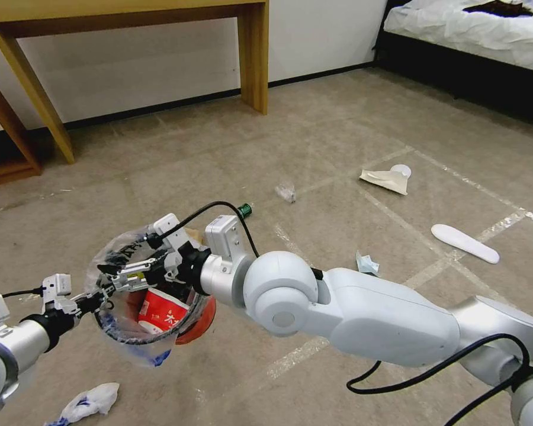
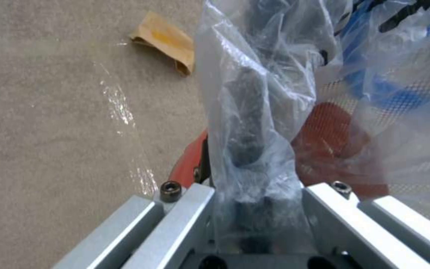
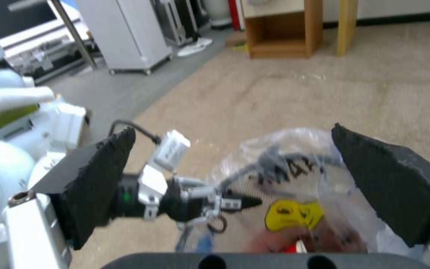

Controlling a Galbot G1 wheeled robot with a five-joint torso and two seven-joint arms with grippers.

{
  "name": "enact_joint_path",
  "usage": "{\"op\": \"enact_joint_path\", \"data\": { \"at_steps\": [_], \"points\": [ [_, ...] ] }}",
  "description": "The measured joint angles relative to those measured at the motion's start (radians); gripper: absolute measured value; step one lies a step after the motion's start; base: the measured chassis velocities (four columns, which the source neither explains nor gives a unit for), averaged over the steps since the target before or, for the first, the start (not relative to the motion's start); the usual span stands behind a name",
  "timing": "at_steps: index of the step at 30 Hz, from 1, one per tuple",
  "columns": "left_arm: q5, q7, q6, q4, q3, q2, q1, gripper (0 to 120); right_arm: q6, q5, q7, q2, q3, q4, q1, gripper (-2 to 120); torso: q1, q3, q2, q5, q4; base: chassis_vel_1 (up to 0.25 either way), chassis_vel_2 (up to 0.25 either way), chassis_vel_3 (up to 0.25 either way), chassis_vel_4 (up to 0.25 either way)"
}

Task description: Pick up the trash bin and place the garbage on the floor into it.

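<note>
Bin (image 1: 183, 322) lifted, rim pinched in my left gripper (image 1: 103, 294); right gripper (image 1: 133, 272), spread, over its mouth; centre-frame bottle (image 1: 285, 191), lower-left tissue (image 1: 92, 400) remain on floor (image 1: 337, 148).

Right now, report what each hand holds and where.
Left hand grips the trash bin by its bag-lined rim. Right hand hangs open over the bin, holding nothing.

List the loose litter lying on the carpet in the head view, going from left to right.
White-and-blue wrapper → green-capped bottle → small clear crumpled piece → pale blue tissue → tan paper bag → flat white oblong piece.
</note>
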Motion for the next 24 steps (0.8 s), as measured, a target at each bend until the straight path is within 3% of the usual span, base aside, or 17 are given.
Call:
{"op": "enact_joint_path", "data": {
  "at_steps": [7, 13, 20, 22, 24],
  "points": [
    [0.004, 0.001, 0.0, 0.003, -0.006, -0.002, 0.002, 1, 0.036, -0.001, -0.027, -0.034, 0.112, 0.019, -0.013, 100, 0.0, 0.0, 0.0, 0.0, 0.0001, 0.0, 0.0, 0.0, 0.0],
    [0.028, 0.002, 0.0, 0.006, -0.023, -0.006, 0.004, 1, 0.13, -0.019, -0.093, -0.12, 0.28, 0.016, -0.083, 100, 0.0, 0.0, 0.0, 0.0001, 0.0001, 0.0, 0.0, 0.0, 0.0],
    [0.097, 0.027, 0.0, 0.016, -0.033, -0.034, 0.009, 1, 0.285, -0.165, -0.215, -0.236, 0.538, 0.017, -0.329, 100, 0.0, 0.0, 0.0, 0.0005, -0.0006, 0.0, 0.0, 0.0, 0.0],
    [0.105, 0.029, 0.0, 0.016, -0.033, -0.043, 0.009, 1, 0.335, -0.229, -0.229, -0.256, 0.59, 0.017, -0.385, 100, 0.0, 0.0, 0.0, 0.0003, -0.0002, 0.0, 0.0, 0.0, 0.0],
    [0.113, 0.031, 0.0, 0.014, -0.034, -0.065, 0.005, 1, 0.4, -0.351, -0.258, -0.274, 0.737, 0.025, -0.518, 100, 0.0, 0.0, 0.0, 0.0003, 0.0001, 0.0, 0.0, 0.0, 0.0]
  ]
}}
